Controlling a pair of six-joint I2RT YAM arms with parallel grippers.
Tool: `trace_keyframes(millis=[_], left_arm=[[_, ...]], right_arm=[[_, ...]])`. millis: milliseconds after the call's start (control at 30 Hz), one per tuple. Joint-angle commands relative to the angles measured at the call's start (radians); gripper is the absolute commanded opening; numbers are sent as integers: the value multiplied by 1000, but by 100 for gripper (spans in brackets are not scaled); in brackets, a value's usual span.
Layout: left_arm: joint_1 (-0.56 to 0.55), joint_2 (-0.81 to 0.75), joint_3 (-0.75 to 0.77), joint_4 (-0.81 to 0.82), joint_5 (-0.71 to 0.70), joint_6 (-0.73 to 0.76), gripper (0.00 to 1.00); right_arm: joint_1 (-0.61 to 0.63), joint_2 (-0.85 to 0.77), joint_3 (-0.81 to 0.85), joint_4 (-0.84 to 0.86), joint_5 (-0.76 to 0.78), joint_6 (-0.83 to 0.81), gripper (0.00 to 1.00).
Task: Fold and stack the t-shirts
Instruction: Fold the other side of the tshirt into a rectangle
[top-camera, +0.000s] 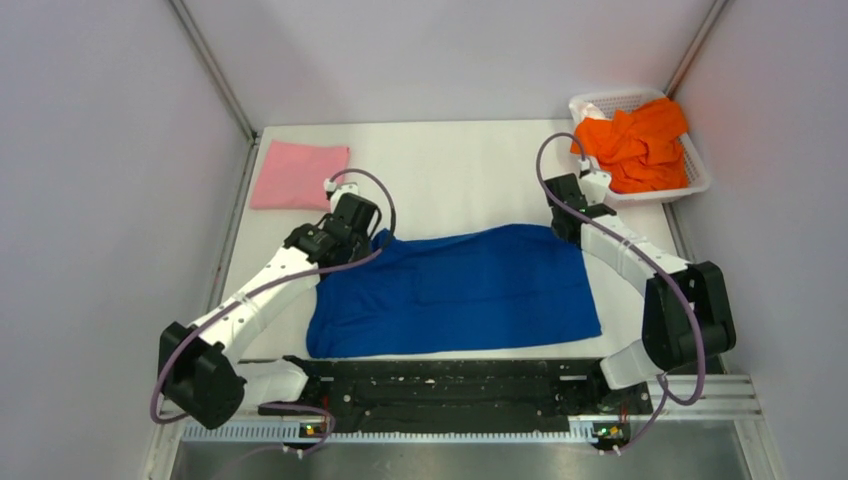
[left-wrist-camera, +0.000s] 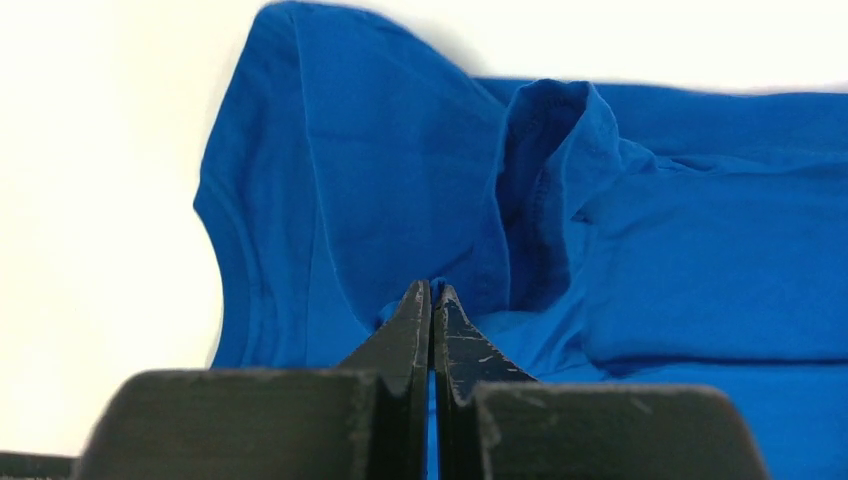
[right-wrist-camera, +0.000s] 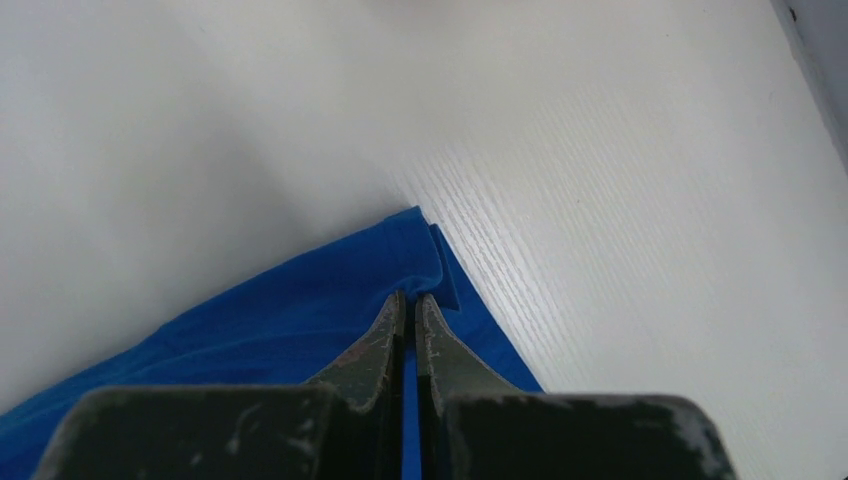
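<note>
We see left and right jaws pinched shut on the blue tee's upper corners, likely to fold it down-frame.

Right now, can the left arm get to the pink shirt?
Probably yes, once it lets go. The left gripper is shut on a corner of the blue shirt, and the pink shirt lies just beyond it, with only bare table between.

The top view looks steeply down over the whole table from its near edge. Both wrist views sit low and close over the blue t-shirt, which all three share.
</note>
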Motion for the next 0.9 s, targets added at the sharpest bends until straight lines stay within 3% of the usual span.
trace_keyframes(millis=[0, 433, 867], left_arm=[[-21, -96, -58, -47, -19, -77, 0], [-75, -288, -179, -151, 8, -203, 0], [-134, -322, -314, -188, 125, -327, 0]], right_arm=[[8, -75, -9, -19, 28, 9, 0], [13, -111, -46, -39, 17, 25, 0], [13, -51, -55, -75, 57, 79, 0]])
